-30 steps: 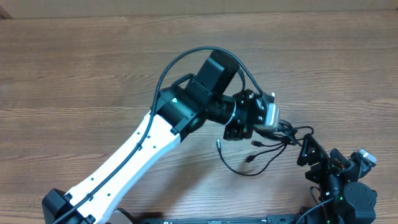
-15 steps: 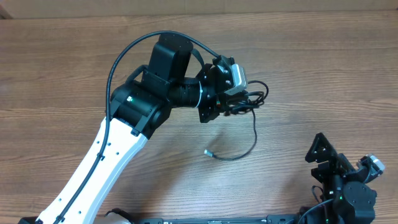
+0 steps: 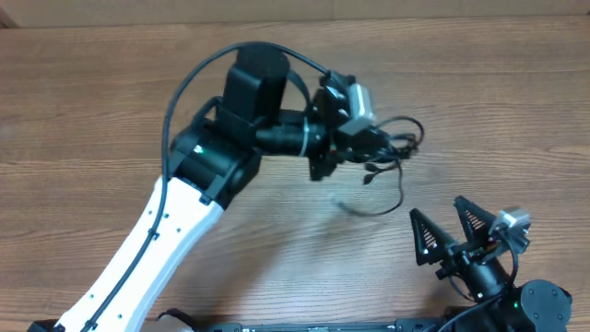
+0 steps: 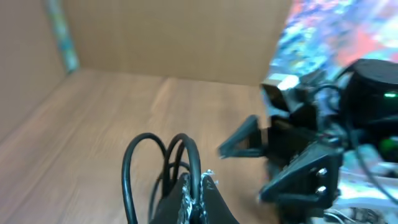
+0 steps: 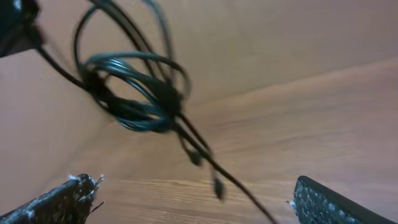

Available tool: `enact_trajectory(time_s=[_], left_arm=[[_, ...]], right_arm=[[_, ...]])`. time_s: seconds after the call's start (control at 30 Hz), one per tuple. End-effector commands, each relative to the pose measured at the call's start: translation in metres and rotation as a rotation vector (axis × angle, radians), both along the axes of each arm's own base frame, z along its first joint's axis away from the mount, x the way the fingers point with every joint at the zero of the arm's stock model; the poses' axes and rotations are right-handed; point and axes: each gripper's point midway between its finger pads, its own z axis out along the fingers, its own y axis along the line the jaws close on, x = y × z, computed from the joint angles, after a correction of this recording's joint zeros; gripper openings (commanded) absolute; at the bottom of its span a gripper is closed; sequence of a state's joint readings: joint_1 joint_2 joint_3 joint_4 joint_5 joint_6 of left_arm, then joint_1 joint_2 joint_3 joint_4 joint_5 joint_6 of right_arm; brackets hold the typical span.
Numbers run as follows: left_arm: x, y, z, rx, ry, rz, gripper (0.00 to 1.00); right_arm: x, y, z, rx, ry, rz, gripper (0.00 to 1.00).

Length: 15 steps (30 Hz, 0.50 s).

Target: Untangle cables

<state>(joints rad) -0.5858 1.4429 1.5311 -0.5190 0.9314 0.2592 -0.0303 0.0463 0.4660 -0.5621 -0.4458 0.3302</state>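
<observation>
My left gripper (image 3: 380,145) is shut on the bunched thin black cables (image 3: 398,148) and holds them above the table, right of centre. A loose strand (image 3: 380,205) hangs down from the bunch and curls toward the table. In the left wrist view the cable loops (image 4: 163,163) stick up from between the closed fingers (image 4: 198,199). My right gripper (image 3: 450,238) is open and empty at the lower right, its fingers spread wide. In the right wrist view the cable tangle (image 5: 134,93) hangs in front, with small plug ends (image 5: 217,185) dangling between the open fingers.
The wooden table (image 3: 92,111) stretches out to the left and back. A cardboard wall (image 4: 168,37) stands at the far edge. The left arm's thicker black wire (image 3: 198,78) arcs over its wrist.
My left gripper has carried the cable bunch forward and slightly left, lifting the trailing strand. My right gripper has swung up and left toward the cables and stayed wide open.
</observation>
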Motion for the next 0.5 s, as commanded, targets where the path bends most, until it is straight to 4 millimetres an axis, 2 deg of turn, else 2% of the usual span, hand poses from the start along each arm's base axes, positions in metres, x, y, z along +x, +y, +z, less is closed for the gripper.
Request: enact_trajectory(time_s=[0.0,0.13,0.23,0.47], left_arm=[[-0.038,-0.018,0.017,-0.048,0.022,-0.14,0.04],[-0.056,-0.029,0.018,-0.051,0.018,-0.194,0.04],[-0.066,-0.034,0.018,-0.05,0.019,-0.221,0.04],[-0.069,-0.035,0.018,-0.051,0.022,-0.231,0.04]], right_arm=[[-0.007,0.01,0.013,-0.04,-0.06,0.068,1.0],[-0.006,0.008,0.016,-0.041,-0.074,0.056,1.0],[-0.001,-0.001,0.016,-0.045,-0.072,-0.006,1.0],[-0.002,0.001,0.014,-0.037,-0.061,0.008,0.99]])
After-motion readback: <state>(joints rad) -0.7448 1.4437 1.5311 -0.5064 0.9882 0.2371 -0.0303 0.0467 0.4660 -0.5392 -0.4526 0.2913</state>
